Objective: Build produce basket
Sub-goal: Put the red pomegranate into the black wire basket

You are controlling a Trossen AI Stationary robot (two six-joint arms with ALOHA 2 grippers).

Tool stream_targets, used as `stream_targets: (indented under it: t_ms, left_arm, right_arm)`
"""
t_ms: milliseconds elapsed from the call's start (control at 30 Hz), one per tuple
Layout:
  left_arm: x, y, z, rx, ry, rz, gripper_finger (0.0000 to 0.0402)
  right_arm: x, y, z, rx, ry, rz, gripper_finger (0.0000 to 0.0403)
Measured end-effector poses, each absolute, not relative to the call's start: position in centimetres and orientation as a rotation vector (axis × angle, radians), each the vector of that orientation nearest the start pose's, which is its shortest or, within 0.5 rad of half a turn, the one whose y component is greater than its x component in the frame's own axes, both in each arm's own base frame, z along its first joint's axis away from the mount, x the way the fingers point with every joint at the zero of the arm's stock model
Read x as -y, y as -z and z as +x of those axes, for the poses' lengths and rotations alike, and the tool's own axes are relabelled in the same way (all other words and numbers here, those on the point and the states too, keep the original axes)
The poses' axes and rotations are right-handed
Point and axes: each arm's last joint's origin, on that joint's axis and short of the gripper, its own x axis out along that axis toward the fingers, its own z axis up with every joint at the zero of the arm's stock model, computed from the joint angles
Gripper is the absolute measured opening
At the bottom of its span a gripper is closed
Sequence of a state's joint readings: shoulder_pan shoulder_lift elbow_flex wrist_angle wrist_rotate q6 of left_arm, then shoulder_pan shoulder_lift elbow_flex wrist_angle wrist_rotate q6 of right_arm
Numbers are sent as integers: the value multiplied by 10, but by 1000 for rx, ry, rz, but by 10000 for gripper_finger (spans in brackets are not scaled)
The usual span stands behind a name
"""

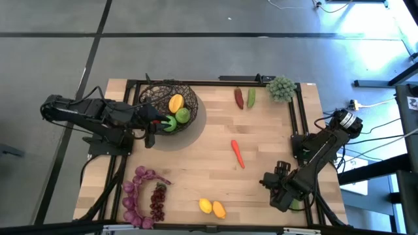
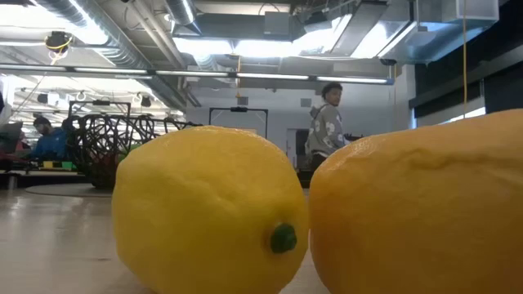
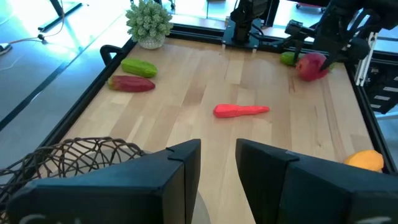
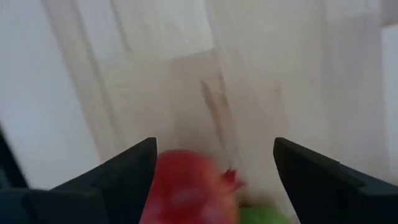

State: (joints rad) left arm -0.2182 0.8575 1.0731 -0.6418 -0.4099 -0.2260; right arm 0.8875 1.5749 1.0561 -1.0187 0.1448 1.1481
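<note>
The basket [image 1: 171,103] holds a mango [image 1: 176,103] and green apples [image 1: 182,115].

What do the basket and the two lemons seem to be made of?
The basket looks like dark wire, bent into an open, see-through mesh. The lemons look like moulded plastic: smooth, evenly coloured skin with a dull sheen, though the look leaves foam or rubber possible.

Wooden table [image 1: 261,140] carries basket [image 1: 171,98], carrot [image 1: 238,153], lemons [image 1: 206,206], grapes [image 1: 139,196].
</note>
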Motion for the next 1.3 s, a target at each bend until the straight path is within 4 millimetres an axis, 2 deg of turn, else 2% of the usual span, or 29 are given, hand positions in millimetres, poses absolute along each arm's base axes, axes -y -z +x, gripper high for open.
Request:
stream_targets:
  t_ms: [233, 733, 933, 1100, 1300]
  left_arm:
    - [23, -375, 158, -382, -233, -90, 92]
    - [23, -375, 158, -382, -233, -90, 92]
    - [23, -375, 158, -382, -233, -90, 92]
    - [23, -375, 158, -383, -233, -90, 92]
    - [23, -375, 158, -382, -233, -90, 92]
  right_arm:
    - [-199, -202, 168, -1438, 364, 209, 317]
    - [-185, -204, 154, -1345, 1002, 594, 317]
    - [-192, -203, 156, -1421, 1007, 726, 317]
    - [-194, -203, 154, -1430, 1184, 909, 317]
    - [-194, -203, 154, -1332, 1313, 1020, 317]
